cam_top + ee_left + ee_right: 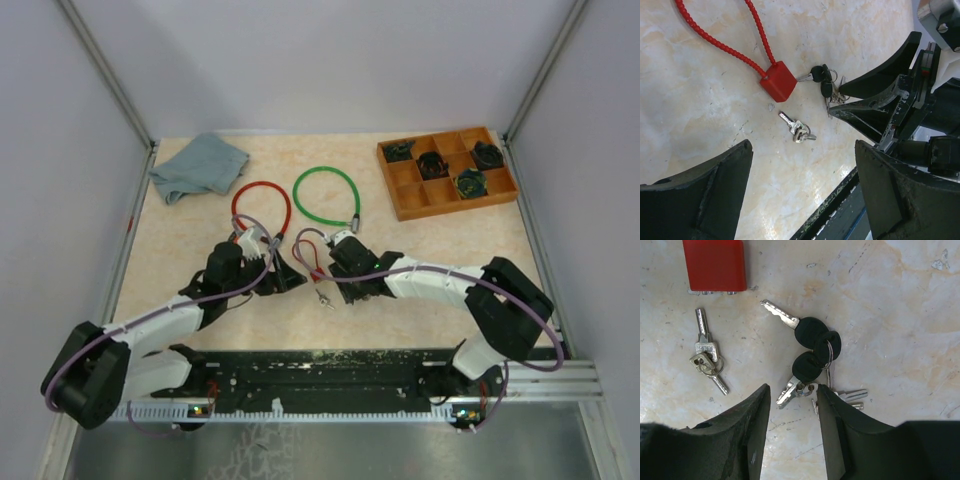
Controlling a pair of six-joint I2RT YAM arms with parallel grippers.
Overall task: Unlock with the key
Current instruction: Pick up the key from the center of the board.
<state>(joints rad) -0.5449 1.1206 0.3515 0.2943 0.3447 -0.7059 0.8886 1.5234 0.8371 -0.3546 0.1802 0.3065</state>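
A red cable lock has its loop (262, 205) on the table and its red block body (779, 81) lying flat; the body also shows in the right wrist view (715, 264). A bunch of black-headed keys (812, 340) lies beside the body, one key pointing at it (822, 82). A small set of silver keys (707, 356) lies apart, also in the top view (325, 297). My right gripper (792, 390) is open and empty, low over the table, its tips at the near end of the black-headed bunch. My left gripper (802, 150) is wide open and empty, above the table short of the silver keys (797, 130).
A green cable loop (326, 195) lies behind the grippers. A wooden compartment tray (400, 190) with dark parts stands at the back right. A blue-grey cloth (200, 165) lies at the back left. The two grippers (300, 270) sit close together.
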